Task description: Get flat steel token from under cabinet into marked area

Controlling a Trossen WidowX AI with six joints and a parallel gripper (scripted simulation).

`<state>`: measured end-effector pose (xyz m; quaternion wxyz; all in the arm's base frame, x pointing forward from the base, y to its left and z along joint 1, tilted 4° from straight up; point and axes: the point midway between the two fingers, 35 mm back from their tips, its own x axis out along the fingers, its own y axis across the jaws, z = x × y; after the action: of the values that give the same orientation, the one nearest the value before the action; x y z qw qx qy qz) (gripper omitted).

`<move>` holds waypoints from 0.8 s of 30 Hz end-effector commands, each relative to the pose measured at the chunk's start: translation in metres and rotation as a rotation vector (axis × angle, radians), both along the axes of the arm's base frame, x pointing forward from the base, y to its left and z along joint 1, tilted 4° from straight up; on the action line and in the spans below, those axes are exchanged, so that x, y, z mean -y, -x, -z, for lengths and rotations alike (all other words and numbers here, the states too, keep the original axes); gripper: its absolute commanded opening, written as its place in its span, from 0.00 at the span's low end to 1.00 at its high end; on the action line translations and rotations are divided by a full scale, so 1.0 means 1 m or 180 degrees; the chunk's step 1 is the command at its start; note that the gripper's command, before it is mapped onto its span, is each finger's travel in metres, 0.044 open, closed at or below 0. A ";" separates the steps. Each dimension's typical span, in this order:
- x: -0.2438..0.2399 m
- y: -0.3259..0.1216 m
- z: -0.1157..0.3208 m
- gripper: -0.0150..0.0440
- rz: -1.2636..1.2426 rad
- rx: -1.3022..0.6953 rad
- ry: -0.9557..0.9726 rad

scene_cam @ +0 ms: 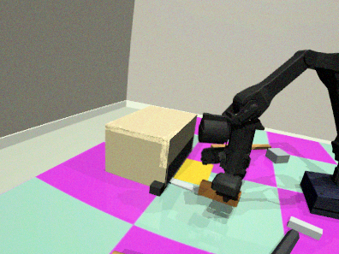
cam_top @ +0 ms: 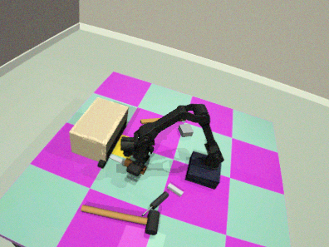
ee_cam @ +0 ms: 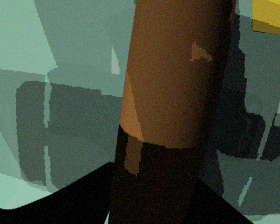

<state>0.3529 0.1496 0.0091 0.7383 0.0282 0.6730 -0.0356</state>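
The beige cabinet (cam_top: 99, 121) (scene_cam: 134, 153) stands at the left, its dark slotted front facing the arm's base. The steel token cannot be made out in any view. The yellow marked area (cam_top: 121, 152) (scene_cam: 194, 171) (ee_cam: 267, 16) lies in front of the cabinet, partly hidden by the arm in the top view. My gripper (cam_top: 135, 169) (scene_cam: 226, 191) (ee_cam: 150, 177) is shut on the brown handle of a tool, low over the table. The tool's pale flat blade (cam_top: 116, 159) (scene_cam: 184, 185) reaches to the cabinet's front bottom edge near its near corner; its far end is hidden there.
A small black block (cam_top: 101, 163) (scene_cam: 157, 188) sits by the cabinet's near corner. A hammer (cam_top: 112, 214), a screwdriver (cam_top: 159, 200) (scene_cam: 287, 244) and a white bar (cam_top: 175, 190) (scene_cam: 305, 227) lie nearer the cameras. A grey block (cam_top: 185, 130) (scene_cam: 278, 156) and an orange-brown stick (cam_top: 149, 121) (scene_cam: 260, 146) lie behind the arm.
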 end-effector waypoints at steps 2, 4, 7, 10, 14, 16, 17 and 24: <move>0.001 -0.008 -0.001 0.25 -0.0011 0.0009 -0.0004; 0.001 -0.010 -0.001 0.25 -0.0011 0.0010 -0.0004; 0.002 -0.013 -0.002 0.25 -0.0011 0.0010 -0.0004; 0.002 -0.016 -0.002 0.25 -0.0011 0.0011 -0.0004; 0.003 -0.020 -0.003 0.25 -0.0011 0.0012 -0.0004; 0.003 -0.022 -0.003 0.25 -0.0011 0.0013 -0.0004; 0.003 -0.023 -0.003 0.25 -0.0011 0.0013 -0.0004; 0.004 -0.030 -0.004 0.25 -0.0011 0.0015 -0.0003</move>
<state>0.3775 0.1465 0.0120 0.7389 0.0283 0.6722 -0.0358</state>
